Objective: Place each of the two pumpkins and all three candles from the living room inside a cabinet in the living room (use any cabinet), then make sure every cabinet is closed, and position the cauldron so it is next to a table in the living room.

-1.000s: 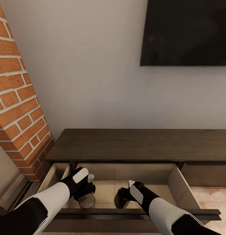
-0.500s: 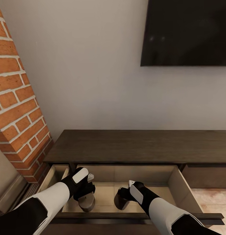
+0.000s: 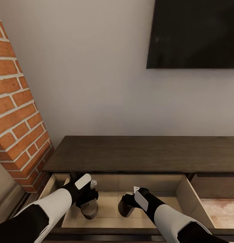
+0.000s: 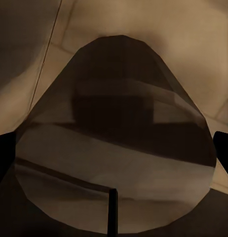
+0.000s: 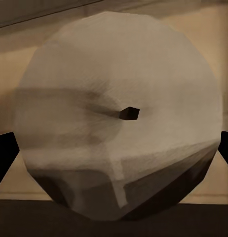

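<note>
Head view: both arms reach down into the open drawer (image 3: 186, 190) of the long low dark-brown cabinet (image 3: 144, 153), which stands against a pale wall (image 3: 96, 84) w/ a red brick fireplace column (image 3: 15, 118) at left and a black wall-mounted TV (image 3: 194, 33) upper right; a strip of light wood plank floor (image 3: 219, 211) shows at right, beside the drawer; left gripper (image 3: 87, 201) is closed around a tan candle (image 3: 89, 211) that sits low in the drawer, toward its left half; right gripper (image 3: 125, 205) grips a second candle (image 3: 124, 210), just beside the first but apart from it, nearer the drawer's middle; whether either candle touches the drawer floor can't be told from here; left wrist view: the candle (image 4: 114, 158) sits between the two dark fingertips (image 4: 5, 153), seen at the frame edges on either side of it, pale drawer bottom behind, candle in shadow; right wrist view: the other candle (image 5: 119, 116) faces the lens top-on, its flat cream top w/ a small dark wick stub at centre, dark fingertips (image 5: 4, 153) at both of its sides, jaws spread about as wide as the candle.
</note>
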{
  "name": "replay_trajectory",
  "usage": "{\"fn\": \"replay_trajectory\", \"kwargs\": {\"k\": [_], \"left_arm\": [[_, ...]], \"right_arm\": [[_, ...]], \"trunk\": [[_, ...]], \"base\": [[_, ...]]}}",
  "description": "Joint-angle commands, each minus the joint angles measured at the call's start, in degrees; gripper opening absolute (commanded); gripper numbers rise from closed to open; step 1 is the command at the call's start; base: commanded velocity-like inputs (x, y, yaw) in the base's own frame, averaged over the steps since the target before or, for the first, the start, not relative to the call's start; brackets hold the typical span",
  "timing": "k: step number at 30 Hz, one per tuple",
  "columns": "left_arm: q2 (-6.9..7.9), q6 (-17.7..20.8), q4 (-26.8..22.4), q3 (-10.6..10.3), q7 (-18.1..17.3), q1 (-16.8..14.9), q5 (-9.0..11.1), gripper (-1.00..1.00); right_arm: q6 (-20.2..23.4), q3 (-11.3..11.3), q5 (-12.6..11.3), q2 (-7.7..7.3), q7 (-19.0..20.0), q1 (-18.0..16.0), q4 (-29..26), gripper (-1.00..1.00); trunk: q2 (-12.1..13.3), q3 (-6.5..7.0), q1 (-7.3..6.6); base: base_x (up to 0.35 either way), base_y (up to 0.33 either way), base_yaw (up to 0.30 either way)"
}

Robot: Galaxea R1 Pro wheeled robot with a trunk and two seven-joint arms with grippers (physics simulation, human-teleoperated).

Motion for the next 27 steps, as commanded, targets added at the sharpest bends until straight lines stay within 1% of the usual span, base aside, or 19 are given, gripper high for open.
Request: {"fn": "replay_trajectory", "kwargs": {"k": [1, 16, 20, 23, 27], "left_arm": [[-0.01, 0.0, 0.0, 0.0, 0.1, 0.0, 0.1, -1.00], [-0.16, -0.1, 0.6, -0.1, 0.2, 0.0, 0.0, -1.00], [-0.04, -0.2, 0.2, -0.1, -0.3, 0.5, 0.0, -1.00], [-0.01, -0.3, 0.1, -0.1, -0.4, 0.6, 0.0, -1.00], [0.05, -1.6, 0.1, -0.1, -0.4, 0.7, 0.0, -1.00]], "right_arm": [[0.0, 0.0, -0.1, 0.00, 0.0, 0.0, 0.0, -1.00], [0.1, 0.0, -0.1, 0.00, 0.0, 0.0, 0.0, -1.00], [0.0, 0.0, -0.1, 0.00, 1.3, 0.0, -0.1, -1.00], [-0.3, 0.0, -0.1, 0.00, 1.4, 0.0, -0.2, -1.00], [-1.0, 0.0, -0.1, 0.00, 2.8, 0.0, -0.3, -1.00]], "trunk": [[0.0, -0.22, 0.03], [-0.2, -3.54, 0.41], [-0.2, -3.54, 0.42], [-0.2, -3.54, 0.42], [-0.2, -3.54, 0.42]], "base": [[0.000, 0.000, 0.000], [0.000, 0.000, 0.000], [0.000, 0.000, 0.000], [0.000, 0.000, 0.000], [0.000, 0.000, 0.000]]}}
